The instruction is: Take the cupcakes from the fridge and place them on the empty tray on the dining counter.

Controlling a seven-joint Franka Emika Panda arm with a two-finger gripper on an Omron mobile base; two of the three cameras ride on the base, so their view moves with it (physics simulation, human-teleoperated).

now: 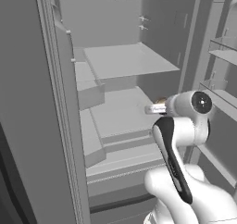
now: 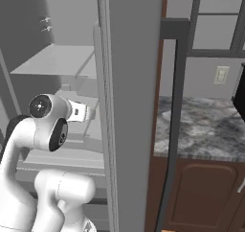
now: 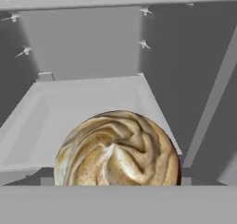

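The fridge [image 1: 121, 61] stands open with pale grey shelves, and my arm reaches into its middle level. One of the cupcakes, with swirled tan frosting [image 3: 118, 149], is held in my gripper, off the shelf, low in the hand view. A sliver of the same cupcake [image 1: 160, 100] peeks above my wrist in the left base view. My gripper [image 1: 151, 109] [image 2: 90, 113] points into the fridge with it. Its fingertips are hidden, but the jaws are closed on the cupcake and grip it. The tray and the dining counter are out of view.
The left fridge door [image 1: 28, 126] hangs open at my left, and the right door [image 2: 129, 106] with its long dark handle [image 2: 174, 130] at my right. Door bins [image 1: 223, 52] line the right side. A marbled wall counter [image 2: 206, 125] on dark cabinets lies beyond.
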